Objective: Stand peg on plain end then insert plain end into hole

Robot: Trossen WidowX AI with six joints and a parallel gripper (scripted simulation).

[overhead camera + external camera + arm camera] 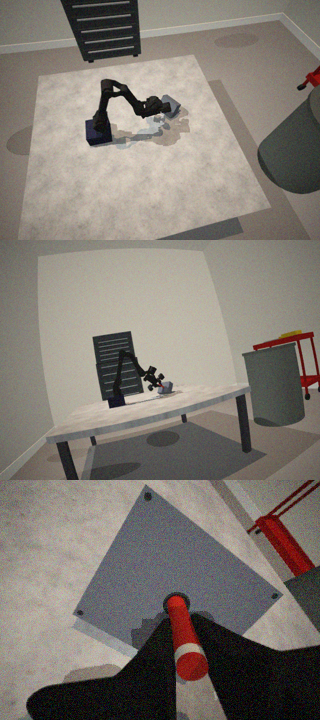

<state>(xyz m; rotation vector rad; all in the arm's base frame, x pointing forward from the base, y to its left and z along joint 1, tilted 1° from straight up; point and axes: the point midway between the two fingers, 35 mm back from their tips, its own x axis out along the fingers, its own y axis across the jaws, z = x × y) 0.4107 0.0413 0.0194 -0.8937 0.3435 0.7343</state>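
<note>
A red peg [180, 627] [161, 385] with a white band [188, 651] near its near end is held between the fingers of my gripper [180, 622] [158, 384]. My gripper is shut on the peg. The banded end points back toward the wrist camera. The sloped grey-blue panel [175, 545] [174, 104] [168, 387] stands on the table in front of the fingers. The peg's plain end is at the mouth of the dark-rimmed hole [166, 604]. Dark rim shows around its far side. How deep the end sits cannot be told.
The pale mottled table [129, 186] [144, 413] carries the arm's dark blue base [98, 134] [116, 402]. A dark drawer cabinet [108, 28], a grey-green bin [292, 149] [273, 384] and a red cart [284, 340] stand off the table.
</note>
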